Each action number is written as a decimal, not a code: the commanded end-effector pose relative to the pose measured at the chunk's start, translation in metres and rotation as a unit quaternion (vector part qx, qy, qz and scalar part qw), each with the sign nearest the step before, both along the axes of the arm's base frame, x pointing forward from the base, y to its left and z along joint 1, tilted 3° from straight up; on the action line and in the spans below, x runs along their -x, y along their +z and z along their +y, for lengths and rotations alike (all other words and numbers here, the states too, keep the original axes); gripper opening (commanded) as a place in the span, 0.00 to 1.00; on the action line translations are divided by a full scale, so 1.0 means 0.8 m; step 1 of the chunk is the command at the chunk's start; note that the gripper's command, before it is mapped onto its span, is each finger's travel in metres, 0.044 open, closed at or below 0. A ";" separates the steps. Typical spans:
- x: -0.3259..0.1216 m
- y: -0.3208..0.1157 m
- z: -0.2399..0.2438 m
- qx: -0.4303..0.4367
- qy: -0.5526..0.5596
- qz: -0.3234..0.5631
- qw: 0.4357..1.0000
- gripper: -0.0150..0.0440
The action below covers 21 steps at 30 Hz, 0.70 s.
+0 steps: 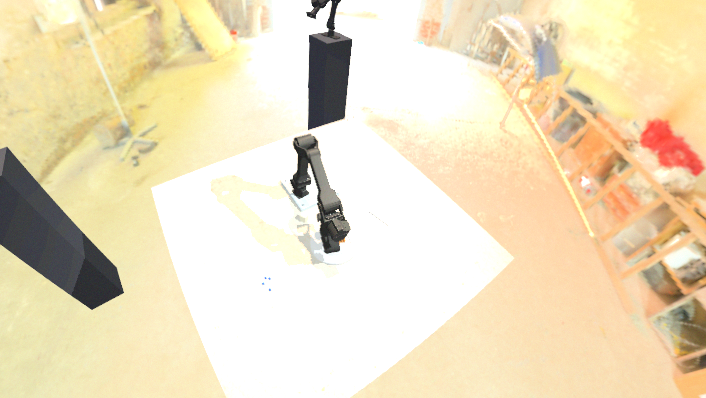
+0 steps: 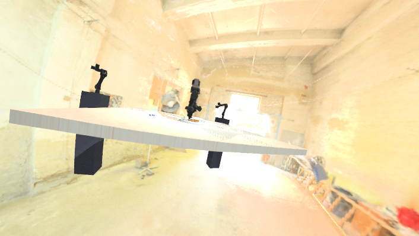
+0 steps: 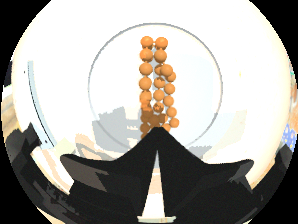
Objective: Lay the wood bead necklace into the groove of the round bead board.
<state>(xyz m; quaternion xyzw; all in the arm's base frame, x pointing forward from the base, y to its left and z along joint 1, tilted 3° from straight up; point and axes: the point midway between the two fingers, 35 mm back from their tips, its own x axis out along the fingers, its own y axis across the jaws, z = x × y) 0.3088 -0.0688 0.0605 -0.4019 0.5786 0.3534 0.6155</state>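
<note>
Workshop room with a pale tabletop (image 1: 400, 305) (image 2: 118, 126), dark pillars and clutter.

We see a dark pillar (image 1: 328, 82) (image 2: 218, 159) carrying a small black arm (image 1: 331, 17) (image 2: 225, 111), and a second dark pillar (image 1: 55, 245) (image 2: 89, 157). Small blue dots (image 1: 266, 283) (image 2: 152, 115) mark the tabletop. Beyond, we find a bright red bundle (image 1: 670, 145) (image 2: 408, 217) near wooden rails, a blue item (image 1: 547, 60) (image 2: 318, 172) and rough yellowish walls.

Top view: we note a pale tabletop (image 1: 400, 300) across the middle. On it, a black arm (image 1: 321, 180) bends toward a whitish disc (image 1: 334, 258) near centre; small blue dots (image 1: 266, 283) lie lower left of the disc. Red cloth-like heap (image 1: 670, 146), far right.
</note>
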 end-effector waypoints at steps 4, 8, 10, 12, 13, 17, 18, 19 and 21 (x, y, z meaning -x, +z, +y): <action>0.001 0.007 0.000 0.002 0.002 0.002 1.000 0.43; 0.001 0.008 0.000 0.002 0.003 0.002 1.000 0.61; 0.001 0.009 0.002 0.002 0.003 0.002 1.000 0.70; 0.002 0.018 0.012 0.002 0.006 0.002 1.000 0.79; 0.003 0.025 0.019 0.002 0.008 0.002 1.000 0.83; 0.006 0.035 0.031 0.002 0.012 0.002 1.000 0.90; 0.006 0.035 0.031 0.002 0.012 0.002 1.000 0.90; 0.005 0.034 0.031 0.002 0.012 0.002 1.000 0.90; 0.005 0.026 0.030 0.002 0.012 0.002 1.000 0.90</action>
